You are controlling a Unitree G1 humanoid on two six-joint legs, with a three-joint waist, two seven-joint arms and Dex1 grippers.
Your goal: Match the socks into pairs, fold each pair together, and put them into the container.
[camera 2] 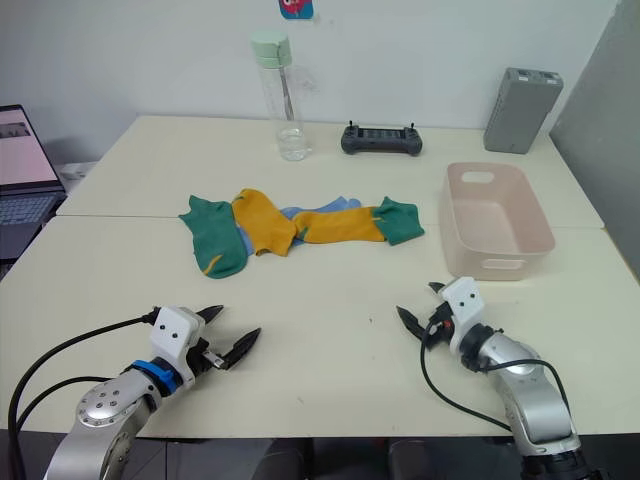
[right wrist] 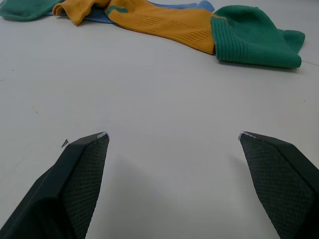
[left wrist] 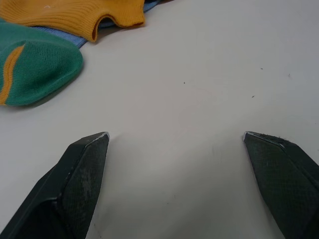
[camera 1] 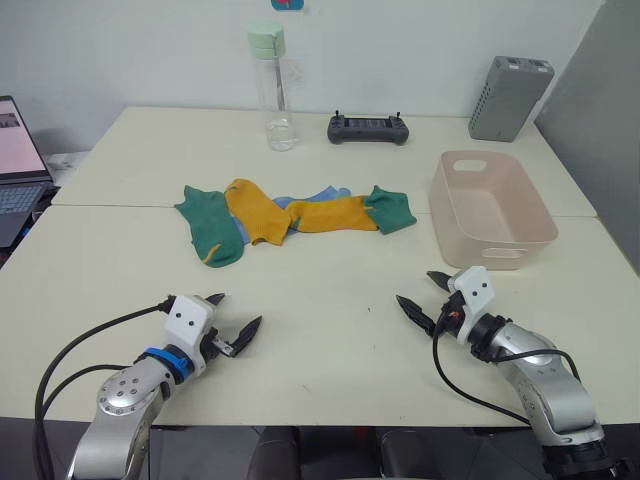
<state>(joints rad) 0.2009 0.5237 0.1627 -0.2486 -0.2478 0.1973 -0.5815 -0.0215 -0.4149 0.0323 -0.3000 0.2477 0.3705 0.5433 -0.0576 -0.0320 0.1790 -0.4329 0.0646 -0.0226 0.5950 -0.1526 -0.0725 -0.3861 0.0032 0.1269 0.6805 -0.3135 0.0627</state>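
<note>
From the head camera, the soft fabric socks (camera 1: 290, 215) lie in one overlapping row in the middle of the cream matte table (camera 1: 330, 340), with the pale pink rectangular plastic tub (camera 1: 490, 208) to their right, just a small gap from the pile and with nothing visible inside it; its rounded corners and an oval handle cutout show at both ends. The row runs from a dark green sock (camera 1: 208, 228) at the left, through a mustard-yellow sock (camera 1: 256, 210), a strip of light blue sock (camera 1: 322, 195) and a second mustard-yellow sock (camera 1: 335, 214), to a dark green sock (camera 1: 392, 208) at the right. The left gripper (camera 1: 235, 322) and the right gripper (camera 1: 420, 296) hover low over bare table near the front edge, each with its two black fingers spread wide and nothing between them. The wrist views add the detail: the left wrist view shows the ribbed knit of a yellow cuff and a yellow stripe on the green toe, and the right wrist view shows the ribbed green cuff joined to yellow fabric, plus the cross-hatched pads of the fingers (right wrist: 79, 184). Along the back stand a clear plastic bottle with a mint lid (camera 1: 272, 88), a dark grey handheld controller (camera 1: 368, 128) and a grey ribbed upright box (camera 1: 510, 97); an open laptop (camera 1: 18, 165) sits at the left
</note>
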